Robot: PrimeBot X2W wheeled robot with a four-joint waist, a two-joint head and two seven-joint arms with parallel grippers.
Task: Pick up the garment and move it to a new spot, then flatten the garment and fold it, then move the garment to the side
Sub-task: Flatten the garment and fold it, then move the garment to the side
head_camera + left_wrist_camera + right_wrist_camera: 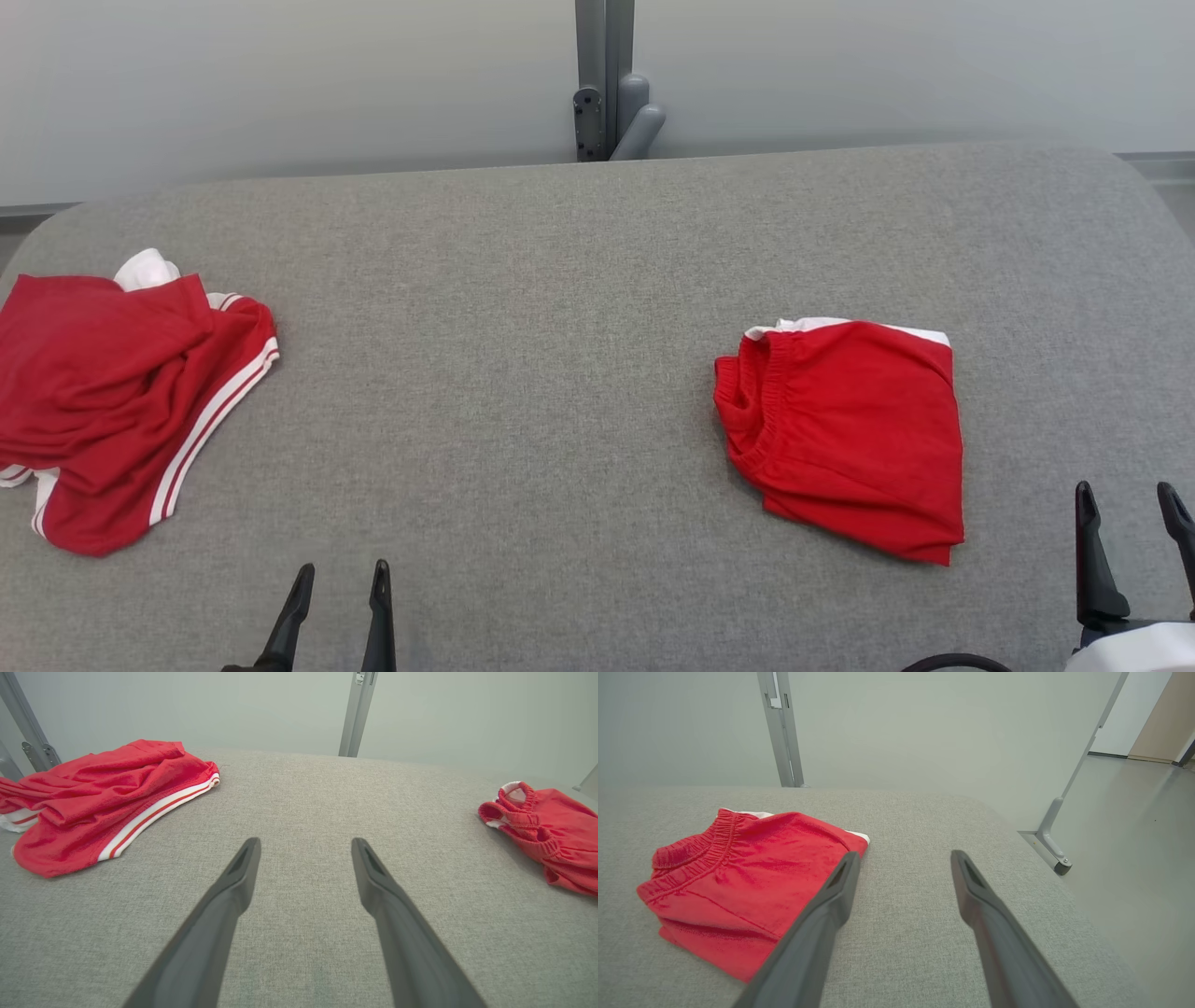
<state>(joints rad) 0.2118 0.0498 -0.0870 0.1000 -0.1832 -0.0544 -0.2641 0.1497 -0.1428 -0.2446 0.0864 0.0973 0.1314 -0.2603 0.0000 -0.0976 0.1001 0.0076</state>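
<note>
Shorts (pixel 845 434) folded, elastic waistband facing robot's left, outline roughly square

- Grey fabric-covered table (pixel 597 243) with rounded far corners.
- Plain pale wall (pixel 280 84) behind it, evenly lit.
- 1 grey metal post (pixel 604 56) at the table's far edge.
- Glossy pale floor (pixel 1134 858), slanted metal strut (pixel 1052 851) footed on it.

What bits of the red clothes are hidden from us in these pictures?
- Head view: the crumpled garment is cut off by the left edge. Red folds mostly hide the white cloth behind it.
- Left wrist view: the right edge cuts off the folded shorts.
- Right wrist view: the left claw covers part of the shorts.
</note>
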